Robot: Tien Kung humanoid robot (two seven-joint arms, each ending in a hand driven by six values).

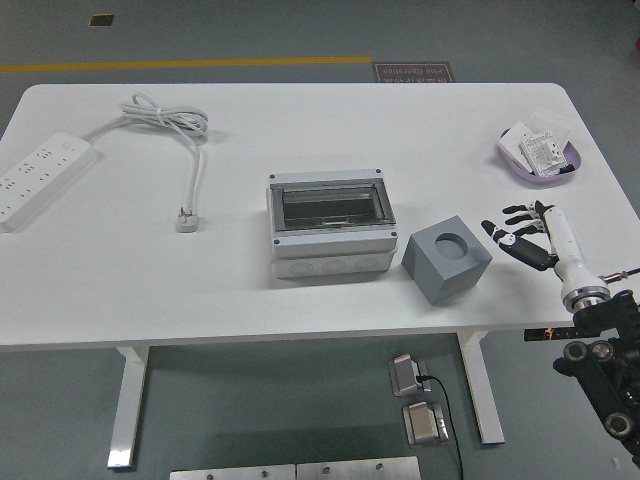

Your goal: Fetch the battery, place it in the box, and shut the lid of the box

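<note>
Hovering right of the grey cube block (pixel 446 259), the right hand (pixel 524 236) spreads empty fingers, so fetching seems unstarted; the next move means reaching the purple tray (pixel 510 156) behind it, probably holding the battery, while the box (pixel 329 224) sits left, lid apparently shut.

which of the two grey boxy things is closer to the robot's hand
The grey cube with the round hole on top; the box with the clear lid sits farther left of the right hand.

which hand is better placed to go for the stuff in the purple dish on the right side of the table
The right. The right hand, fingers spread and empty, hovers over the table's right side, just nearer than the purple dish. The left hand is not in view.
</note>
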